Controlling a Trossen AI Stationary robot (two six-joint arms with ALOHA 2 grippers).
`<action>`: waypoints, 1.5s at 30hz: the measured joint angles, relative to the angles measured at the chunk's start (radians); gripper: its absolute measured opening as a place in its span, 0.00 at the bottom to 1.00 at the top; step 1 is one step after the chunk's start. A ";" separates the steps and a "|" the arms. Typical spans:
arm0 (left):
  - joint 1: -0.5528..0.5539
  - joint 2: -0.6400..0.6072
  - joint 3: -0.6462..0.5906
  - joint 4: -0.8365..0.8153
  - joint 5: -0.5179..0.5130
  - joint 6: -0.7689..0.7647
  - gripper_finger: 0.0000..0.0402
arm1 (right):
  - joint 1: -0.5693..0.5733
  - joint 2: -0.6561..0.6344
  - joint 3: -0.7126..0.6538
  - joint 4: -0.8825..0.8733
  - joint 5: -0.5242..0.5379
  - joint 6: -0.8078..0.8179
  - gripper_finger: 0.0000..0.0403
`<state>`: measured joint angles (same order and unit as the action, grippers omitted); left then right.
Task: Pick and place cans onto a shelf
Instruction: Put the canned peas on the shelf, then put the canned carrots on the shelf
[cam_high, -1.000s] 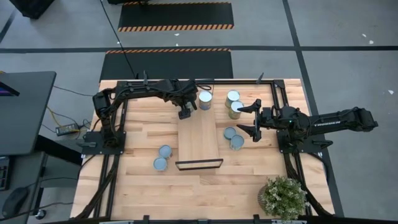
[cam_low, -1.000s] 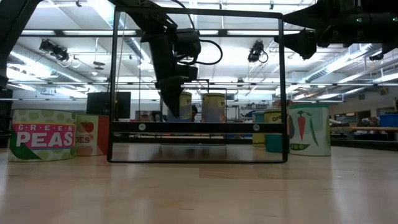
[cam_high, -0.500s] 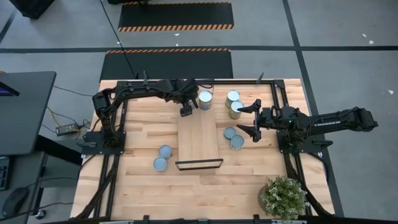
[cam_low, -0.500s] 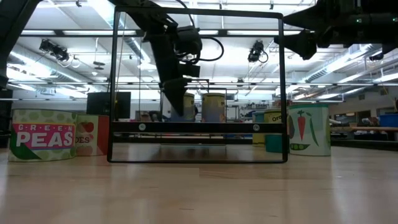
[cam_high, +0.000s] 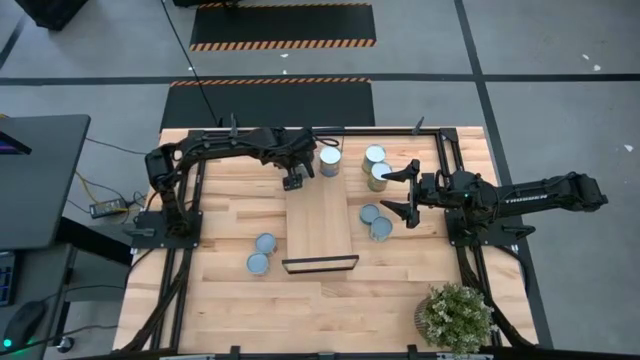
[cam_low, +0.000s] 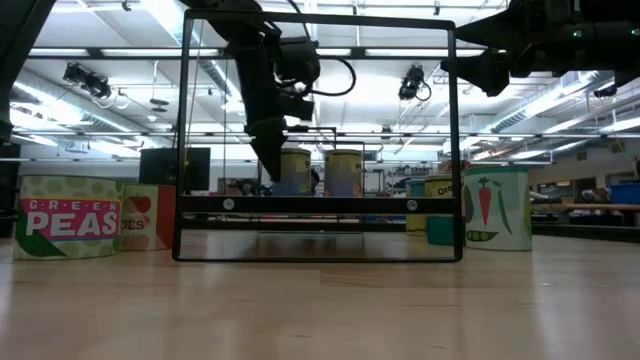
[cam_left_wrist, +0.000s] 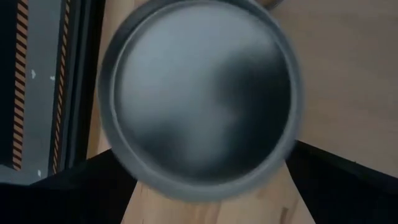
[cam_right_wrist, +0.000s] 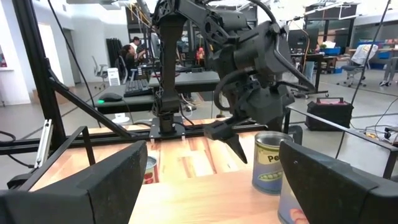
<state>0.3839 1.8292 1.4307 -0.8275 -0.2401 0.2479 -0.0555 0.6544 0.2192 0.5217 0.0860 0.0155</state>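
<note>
High view: shelf (cam_high: 320, 222), a narrow light board, lies mid-tabletop (cam_high: 230, 300) with its black frame (cam_high: 320, 264) at the near end. Left tool (cam_high: 293, 181) hangs over the far-left corner of the board, jaws wide and empty, just beside an upright can (cam_high: 329, 161) at the far end of the board. Judgement: that can is already placed, hence the spread jaws. Right tool (cam_high: 400, 192) waits to the right of the shelf, also spread and holding nothing, with two upright cans (cam_high: 376, 167) beyond it and two more (cam_high: 375, 221) near its fingers. A further pair (cam_high: 261, 253) sits left of the board. Potted plant (cam_high: 455, 312) at the near right corner, well clear.

Low view: frame (cam_low: 318, 137) fills the centre; two cans (cam_low: 320, 172) show through it, the left tool (cam_low: 268, 158) hanging at the left-hand one. A "peas" can (cam_low: 68, 217) stands at far left, a vegetable-print can (cam_low: 494, 207) at right.

Left wrist view: a round grey can top (cam_left_wrist: 202, 93) fills the picture, dark fingers (cam_left_wrist: 74, 190) to either side; not gripped.

Right wrist view: own fingers (cam_right_wrist: 93, 180) apart; the left arm (cam_right_wrist: 249, 62) hangs above the board, a pea can (cam_right_wrist: 272, 161) beside it. People sit at desks beyond. Risk: neighbouring cans crowd any approach.
</note>
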 joint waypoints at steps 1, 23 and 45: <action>-0.002 -0.009 0.000 -0.004 0.002 0.000 0.98 | 0.000 0.000 0.000 -0.001 0.000 0.003 0.92; -0.023 -0.193 0.001 -0.064 0.008 -0.317 0.98 | 0.000 0.000 0.000 -0.082 0.096 -0.008 0.92; -0.293 -0.258 -0.102 0.145 -0.003 -0.239 0.98 | 0.000 0.326 0.171 -0.253 0.352 0.067 0.92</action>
<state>0.0909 1.5716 1.3290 -0.6823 -0.2429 0.0086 -0.0555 0.9802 0.3898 0.2687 0.4381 0.0826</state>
